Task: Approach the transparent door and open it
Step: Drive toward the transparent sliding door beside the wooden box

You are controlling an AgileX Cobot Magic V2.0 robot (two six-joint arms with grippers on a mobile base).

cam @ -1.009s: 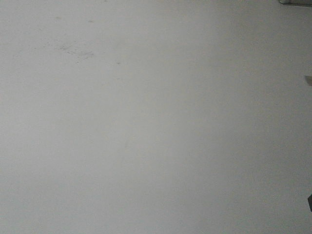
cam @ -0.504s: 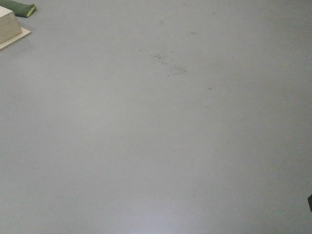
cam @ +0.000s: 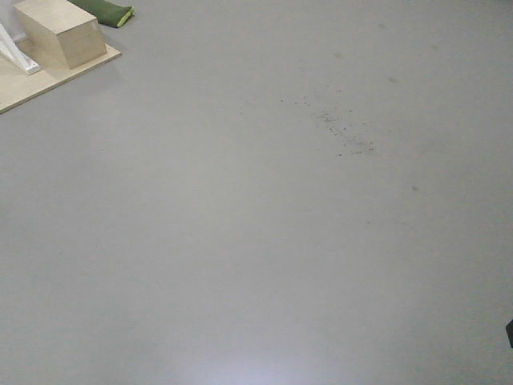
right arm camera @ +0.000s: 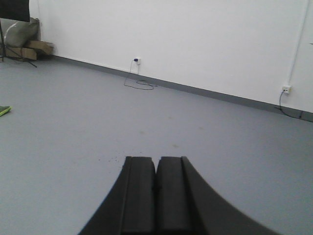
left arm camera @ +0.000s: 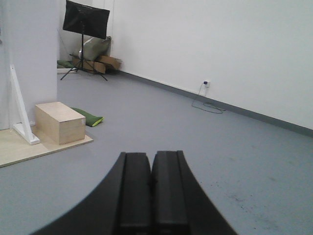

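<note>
In the front view you get mostly bare grey floor [cam: 240,265]. The top left corner holds a wooden box [cam: 60,30] on a plywood board [cam: 56,76], both cut by the frame edge. A green cushion [cam: 104,12] lies just behind the box, and a sliver of a white bracket [cam: 14,50] shows beside it. A scatter of dark specks [cam: 341,128] lies right of centre. A dark shape [cam: 510,333] at the right edge is too cropped to identify. The transparent door shows in none of the 3 views, so you cannot place it from here.

In the left wrist view, the left hand [left arm camera: 150,196] fills the lower middle, its 2 fingers pressed flat together with nothing between them. Here you see the wooden box whole, the white bracket upright against a white pillar [left arm camera: 32,58], and the green cushion on the floor just beside the box. This view also shows the black panel on a tripod [left arm camera: 85,19].

In the right wrist view, the right hand [right arm camera: 156,196] is likewise closed and empty. The cushion is reduced to a green corner at the left edge. You get 2 wall outlets: a far socket [right arm camera: 137,60] with a looped cable [right arm camera: 139,84], and a near socket [right arm camera: 286,89] at the right. Cardboard boxes [right arm camera: 34,49] at top left are partly cut off.
</note>
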